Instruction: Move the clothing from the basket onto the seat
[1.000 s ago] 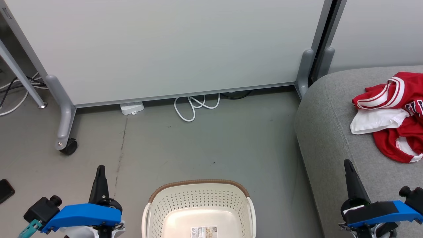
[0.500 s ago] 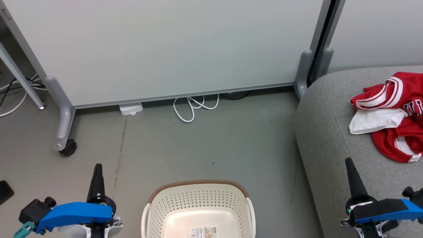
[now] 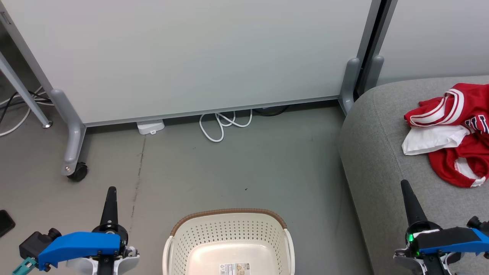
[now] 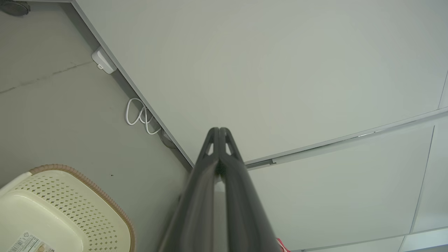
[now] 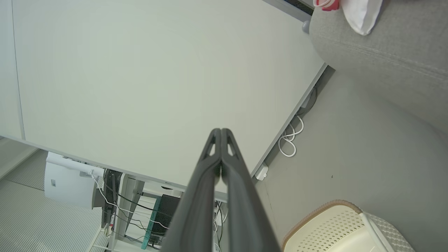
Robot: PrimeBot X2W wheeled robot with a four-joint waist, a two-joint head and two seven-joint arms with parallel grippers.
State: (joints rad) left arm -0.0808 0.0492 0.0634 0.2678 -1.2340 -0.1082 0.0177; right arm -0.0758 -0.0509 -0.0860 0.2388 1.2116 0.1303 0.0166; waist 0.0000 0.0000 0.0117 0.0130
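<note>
Both grippers have drifted slightly outward toward the side edges of the head view over the last second, while the room around them sits almost where it was.

The left gripper [image 3: 111,190], at the lower left, has its two long dark fingers pressed together to a single point, holding nothing; the left wrist view shows them meeting at the tip. The right gripper [image 3: 403,183], at the lower right, is likewise closed on nothing, its tip over the front edge of the large light-grey fabric seat [image 3: 378,152].

Between them, at the bottom centre, stands the cream-white perforated plastic basket with a brown woven-look rim [image 3: 229,211]; only a printed label [image 3: 237,268] lies on its bottom. The red clothing with white stripes and trim [image 3: 458,114] lies crumpled on the seat at the right edge, with a white fold beneath it and dark lettering partly cut off by the frame.

A dull grey floor [image 3: 244,164] runs up the middle, marked by a thin crack at the left. Across the top stands a pale wheeled partition panel [image 3: 191,57], with a black caster [image 3: 78,172] at its left foot. A looped white cable [image 3: 223,121] and a small white box [image 3: 150,126] lie at its base.
</note>
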